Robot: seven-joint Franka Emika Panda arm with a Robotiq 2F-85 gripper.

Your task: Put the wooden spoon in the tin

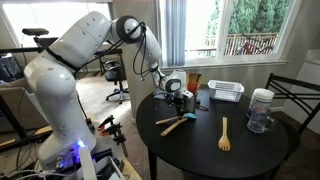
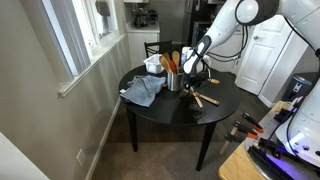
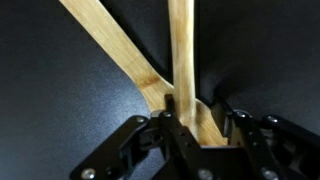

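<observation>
Black table [image 3: 60, 110] fills my wrist view, and right under the camera two pale wooden handles [image 3: 181, 50] cross. The gripper [image 3: 200, 130] has its jaws parted around that crossing, with wood between the fingers [image 3: 150, 145]. I cannot tell whether they touch it. No teal shows here, so I cannot say which handle is which. In an exterior view the wooden spoon [image 1: 176, 125] lies flat on the table [image 1: 250, 150], crossed with a second utensil, just below the gripper [image 1: 179, 98]. A short wooden fork [image 1: 224, 134] lies apart from them. The tin [image 2: 174, 82] stands just beside the gripper [image 2: 196, 80], with utensils sticking up from it and a grey-blue cloth [image 2: 145, 91] next to it. Farther back sit a white slotted basket [image 1: 226, 91] and a glass jar [image 1: 260, 110], then windows [image 1: 250, 25].
</observation>
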